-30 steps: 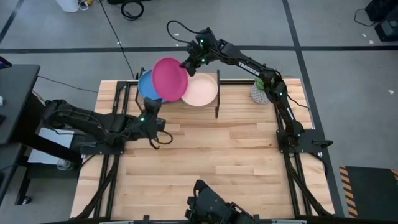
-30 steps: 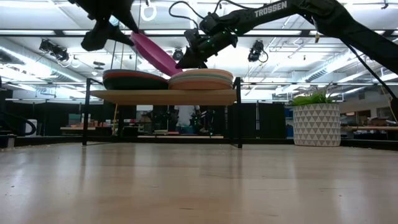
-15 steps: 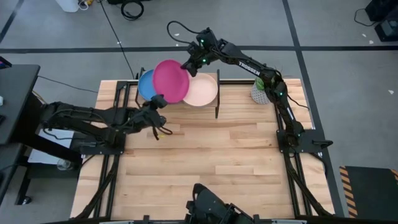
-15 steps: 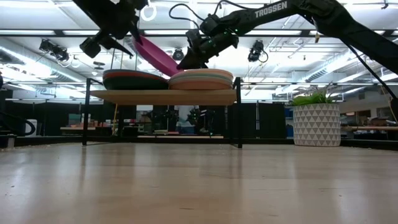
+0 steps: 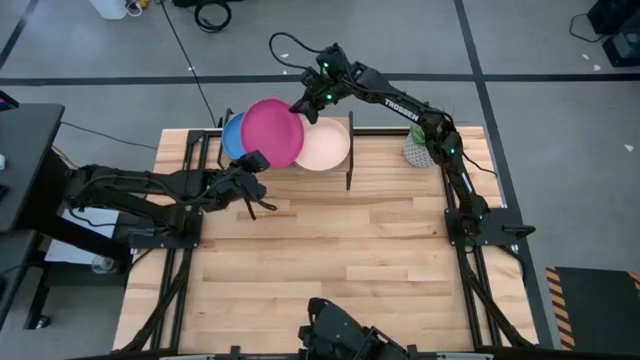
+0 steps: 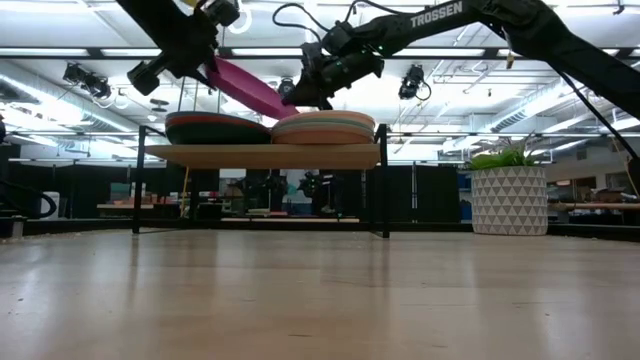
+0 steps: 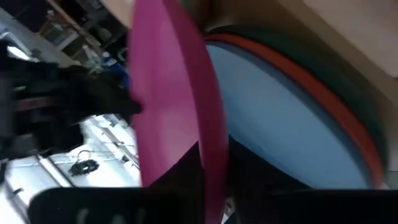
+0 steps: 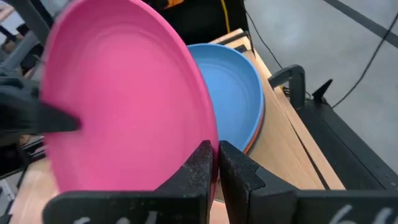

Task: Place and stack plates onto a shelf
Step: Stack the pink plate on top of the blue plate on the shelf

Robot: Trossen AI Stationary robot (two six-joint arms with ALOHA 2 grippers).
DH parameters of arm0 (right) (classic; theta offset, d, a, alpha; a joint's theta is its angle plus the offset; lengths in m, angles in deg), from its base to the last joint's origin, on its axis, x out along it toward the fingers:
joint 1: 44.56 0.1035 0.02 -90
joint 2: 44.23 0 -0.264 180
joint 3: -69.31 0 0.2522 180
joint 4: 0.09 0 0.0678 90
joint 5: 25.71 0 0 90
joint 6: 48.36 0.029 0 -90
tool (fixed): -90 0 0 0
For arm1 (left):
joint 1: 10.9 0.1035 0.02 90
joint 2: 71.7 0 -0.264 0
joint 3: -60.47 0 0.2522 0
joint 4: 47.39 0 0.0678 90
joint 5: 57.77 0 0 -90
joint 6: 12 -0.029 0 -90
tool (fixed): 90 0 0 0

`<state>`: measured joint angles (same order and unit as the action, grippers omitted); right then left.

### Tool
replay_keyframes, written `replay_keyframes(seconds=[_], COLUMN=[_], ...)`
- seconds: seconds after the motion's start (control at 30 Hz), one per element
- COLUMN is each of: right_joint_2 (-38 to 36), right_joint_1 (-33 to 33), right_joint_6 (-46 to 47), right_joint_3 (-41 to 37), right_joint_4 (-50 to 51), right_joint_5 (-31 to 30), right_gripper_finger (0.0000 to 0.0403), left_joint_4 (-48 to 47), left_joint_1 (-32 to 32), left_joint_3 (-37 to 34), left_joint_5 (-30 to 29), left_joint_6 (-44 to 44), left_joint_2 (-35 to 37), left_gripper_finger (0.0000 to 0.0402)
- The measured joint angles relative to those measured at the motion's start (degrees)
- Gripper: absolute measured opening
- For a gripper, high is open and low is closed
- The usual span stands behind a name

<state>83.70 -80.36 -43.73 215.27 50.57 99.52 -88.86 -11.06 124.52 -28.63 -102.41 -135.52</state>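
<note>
A magenta plate (image 5: 272,132) hangs tilted over the shelf (image 6: 260,155), above the left stack, which is topped by a light blue plate (image 5: 232,135). The right stack carries a cream plate (image 5: 325,145) on top. My right gripper (image 5: 300,103) is shut on the magenta plate's far-right rim. My left gripper (image 5: 254,160) is shut on its near-left rim. In the low view both stacks (image 6: 215,128) (image 6: 325,128) rest flat on the shelf board. My left gripper pinches the magenta plate's near-left rim (image 7: 211,168), one finger on each face, coming from the table's left. That end of the plate (image 6: 215,65) is the higher one. My right gripper pinches the opposite far-right rim (image 8: 208,140) between its two fingers, reaching from the far right. The plate (image 6: 250,88) slopes down toward this gripper, above the left stack.
A green plant in a white patterned pot (image 5: 418,150) stands at the table's far right, beside the shelf. The slatted wooden tabletop (image 5: 340,240) stretches in front of the shelf. The shelf's black legs (image 5: 350,170) stand at its corners.
My left gripper has turned and moved a little, high above the tabletop, up to the magenta plate's near-left rim, and has taken hold of it. My right gripper has kept the plate tilted over the left stack with hardly any movement.
</note>
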Motion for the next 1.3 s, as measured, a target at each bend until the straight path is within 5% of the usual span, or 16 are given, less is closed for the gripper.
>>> replay_keyframes(seconds=[0.3,0.63,0.97,1.3], right_joint_2=[-0.23,-4.6,-11.66,-14.71], right_joint_1=[0.04,-1.55,-3.44,-2.9], right_joint_6=[-0.81,-2.04,-4.67,-7.37], right_joint_3=[0.13,1.84,1.86,1.84], right_joint_4=[-0.16,0.55,7.68,14.08], right_joint_5=[3.85,2.0,0.87,-3.14], right_gripper_finger=[0.0089,0.0169,0.0177,0.0177], left_joint_4=[-0.01,0.02,-5.55,-24.63], left_joint_1=[0.0,-0.03,-0.14,0.06], left_joint_3=[-0.11,-0.02,0.15,9.27], left_joint_5=[0.26,1.65,6.12,13.39], left_joint_6=[3.79,17.52,37.12,61.49], left_joint_2=[-0.03,0.1,2.25,1.57], left_gripper_finger=[0.0048,0.0041,0.0042,0.0037])
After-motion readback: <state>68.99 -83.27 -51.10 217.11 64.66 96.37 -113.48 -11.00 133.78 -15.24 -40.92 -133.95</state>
